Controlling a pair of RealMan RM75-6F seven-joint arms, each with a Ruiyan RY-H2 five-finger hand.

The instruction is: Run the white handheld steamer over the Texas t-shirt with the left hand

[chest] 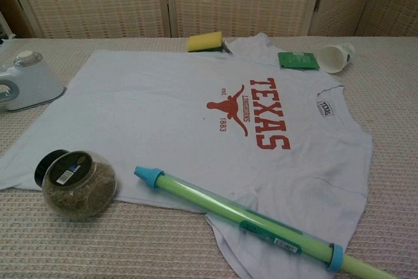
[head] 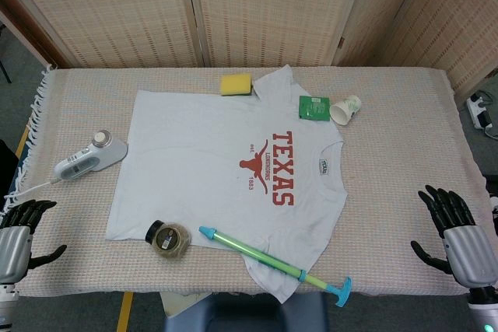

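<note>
Left hand (head: 23,231) is waiting at the near table edge with its dark fingers spread apart, and it is holding nothing. Right hand (head: 455,231) is sitting far off past the shirt's other side, also spread and holding nothing.

Nothing of the job is looking done yet. The white steamer (head: 87,157) is lying on the woven cloth just beside the Texas t-shirt (head: 210,161), near its bottom hem, and no hand is touching it. The left hand is going to need to reach up to it, pick it up and slide it over the shirt.

The steamer is lying long-ways on a slant. Its round head is pointing toward the shirt, and its handle is pointing away from the shirt, toward the table edge.
</note>
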